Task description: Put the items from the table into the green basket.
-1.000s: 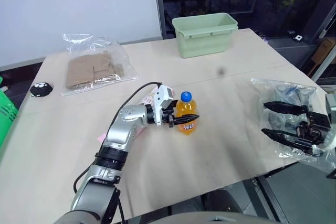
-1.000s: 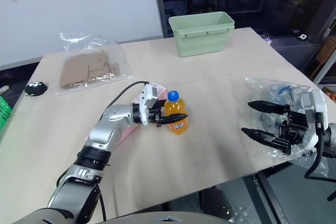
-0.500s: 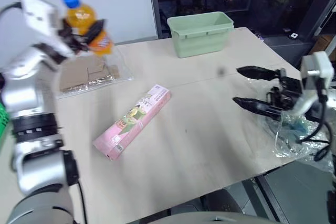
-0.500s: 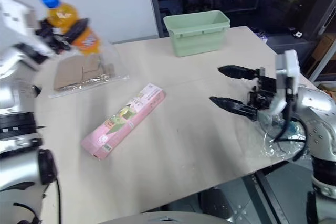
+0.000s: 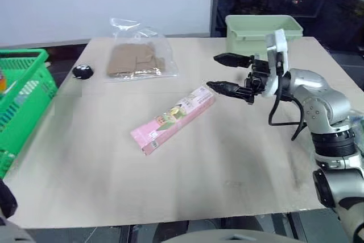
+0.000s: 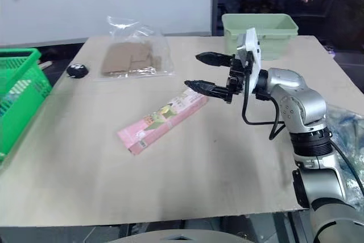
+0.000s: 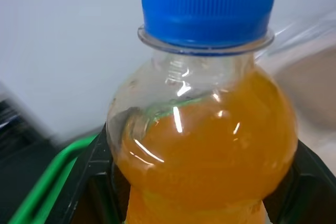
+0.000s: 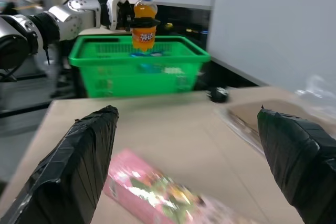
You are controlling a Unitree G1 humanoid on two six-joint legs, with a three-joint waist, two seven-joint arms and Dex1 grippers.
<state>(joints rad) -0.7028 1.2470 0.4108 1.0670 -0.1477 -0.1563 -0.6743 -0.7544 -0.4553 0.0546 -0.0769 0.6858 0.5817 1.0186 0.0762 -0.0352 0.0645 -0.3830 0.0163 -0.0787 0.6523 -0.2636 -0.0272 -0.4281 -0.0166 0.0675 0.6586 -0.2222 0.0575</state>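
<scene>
Right wrist view, left gripper (image 8: 143, 23) clamping bottle (image 8: 144, 18)

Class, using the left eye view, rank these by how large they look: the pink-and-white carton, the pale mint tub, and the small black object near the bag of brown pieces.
1. Pink-and-white carton
2. Pale mint tub, partly hidden and farther away, so unsure against the carton
3. Small black object

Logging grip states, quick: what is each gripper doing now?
Left gripper: shut on the orange bottle.
Right gripper: open, empty, above the pink carton.

basket (image 8: 139, 64): bright green lattice | bottle (image 7: 205, 150): orange, blue cap | carton (image 5: 173, 119): pink-and-white | tub (image 5: 259, 29): pale mint
</scene>
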